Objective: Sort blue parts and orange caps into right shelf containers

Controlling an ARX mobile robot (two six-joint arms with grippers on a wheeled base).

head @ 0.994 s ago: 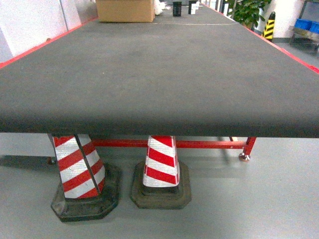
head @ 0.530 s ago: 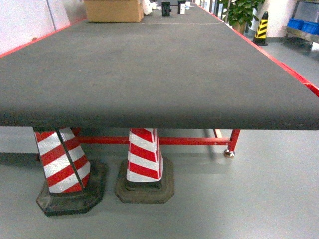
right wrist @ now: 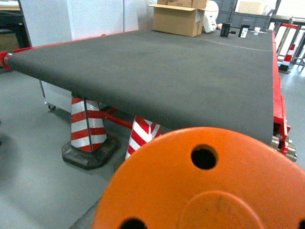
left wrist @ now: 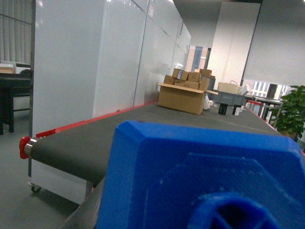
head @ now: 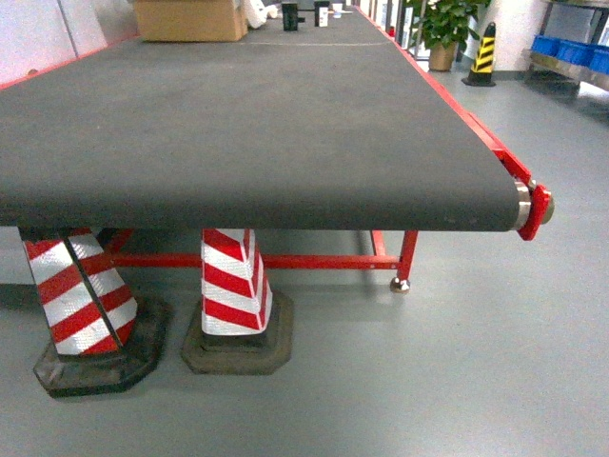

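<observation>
Across the head view runs a long grey-topped, red-framed bench (head: 238,124), with two red-and-white traffic cones (head: 233,295) on the floor under its near end and a cardboard box (head: 187,19) far along it. Blue crates (head: 571,52) sit well off at the right edge. Close to the left wrist camera is a blue part (left wrist: 200,181), close to the right an orange cap (right wrist: 209,186); neither gripper shows, so I cannot tell their state.

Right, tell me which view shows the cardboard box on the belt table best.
The left wrist view: the cardboard box shows its front, open flaps and smaller cartons stacked behind it. The right wrist view shows it clearly too, but its top is cut by the frame edge. The head view catches only its lower part.
</observation>
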